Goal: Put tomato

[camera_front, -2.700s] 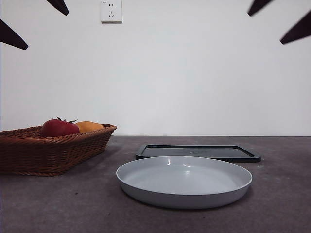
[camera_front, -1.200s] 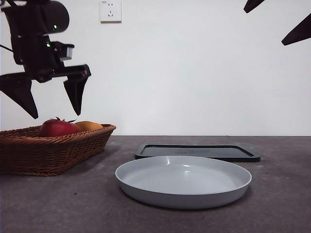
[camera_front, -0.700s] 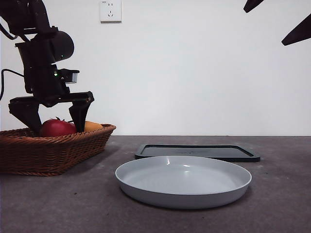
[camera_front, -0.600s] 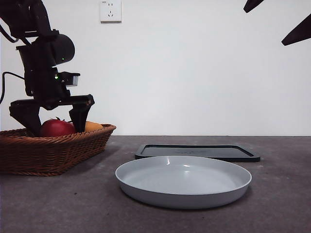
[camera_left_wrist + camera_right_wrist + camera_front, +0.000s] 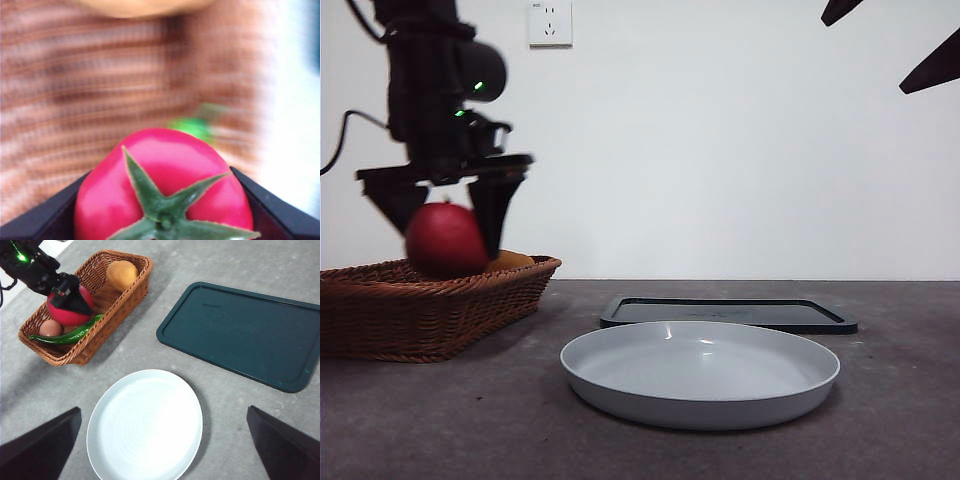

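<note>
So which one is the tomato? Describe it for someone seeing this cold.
Find the wicker basket at the table's edge. The left gripper holds the tomato just above it: glossy red with a green star calyx, unlike the orange-yellow fruit and green pepper below.

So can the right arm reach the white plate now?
Probably yes: the right gripper hangs open up and to the right of the white plate, and nothing lies between them or on the plate.

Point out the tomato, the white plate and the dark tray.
tomato (image 5: pixel 445 240), front view, middle of its red side.
white plate (image 5: pixel 145 424), right wrist view, bare middle.
dark tray (image 5: pixel 240 332), right wrist view, flat floor.
</note>
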You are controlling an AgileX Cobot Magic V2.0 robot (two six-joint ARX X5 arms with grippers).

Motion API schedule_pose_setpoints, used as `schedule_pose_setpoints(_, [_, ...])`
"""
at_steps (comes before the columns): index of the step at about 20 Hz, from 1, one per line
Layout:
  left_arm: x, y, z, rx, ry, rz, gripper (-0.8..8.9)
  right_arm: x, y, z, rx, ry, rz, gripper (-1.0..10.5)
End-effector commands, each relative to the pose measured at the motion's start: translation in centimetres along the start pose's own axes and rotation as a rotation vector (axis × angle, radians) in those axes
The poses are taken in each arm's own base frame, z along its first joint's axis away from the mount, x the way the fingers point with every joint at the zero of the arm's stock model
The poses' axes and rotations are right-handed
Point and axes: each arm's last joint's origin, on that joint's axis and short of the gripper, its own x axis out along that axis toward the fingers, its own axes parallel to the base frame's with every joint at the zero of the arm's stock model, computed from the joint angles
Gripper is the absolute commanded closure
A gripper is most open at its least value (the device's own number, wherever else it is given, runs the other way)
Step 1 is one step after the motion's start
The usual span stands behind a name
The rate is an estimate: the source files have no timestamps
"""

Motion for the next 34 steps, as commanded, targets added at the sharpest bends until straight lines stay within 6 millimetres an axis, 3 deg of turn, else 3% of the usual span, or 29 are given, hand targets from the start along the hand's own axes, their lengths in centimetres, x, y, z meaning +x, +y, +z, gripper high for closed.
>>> schedule_pose_setpoints(1, [-1.5, -3.3, -0.1, 0.063, -0.043, -0.027, 5.37, -0.1, 0.2, 0.5, 0.000, -0.017, 0.007, 3.1])
schedule_pose_setpoints(8, [-1.4, -15.9, -3.4, 0.360, -0.071, -0.136, 5.37, -0.1, 0.2, 0.5, 0.000, -0.017, 0.007, 3.1])
schedule_pose_setpoints(12, [1.2, -19.5, -5.1, 0.448, 0.002, -0.141, 5.37, -0.1, 0.2, 0.5, 0.000, -0.017, 0.007, 3.1])
schedule_pose_setpoints(18, [4.5, -21.4, -6.0, 0.493, 0.066, -0.130, 5.37, -0.1, 0.2, 0.5, 0.000, -0.017, 0.008, 3.1])
schedule_pose_setpoints(23, [4.6, -21.7, -5.6, 0.486, 0.019, -0.148, 5.29, -0.1, 0.2, 0.5, 0.000, -0.017, 0.007, 3.1])
schedule_pose_setpoints(26, [4.6, -22.2, -5.6, 0.474, 0.000, -0.158, 4.40, -0.1, 0.2, 0.5, 0.000, -0.017, 0.008, 3.1])
schedule_pose_setpoints(32, [4.4, -23.1, -6.3, 0.494, 0.004, -0.165, 4.31, -0.1, 0.2, 0.5, 0.002, -0.017, 0.008, 3.1])
schedule_pose_setpoints(34, [4.4, -23.3, -6.4, 0.501, 0.004, -0.166, 3.44, -0.1, 0.2, 0.5, 0.008, -0.016, 0.008, 3.1])
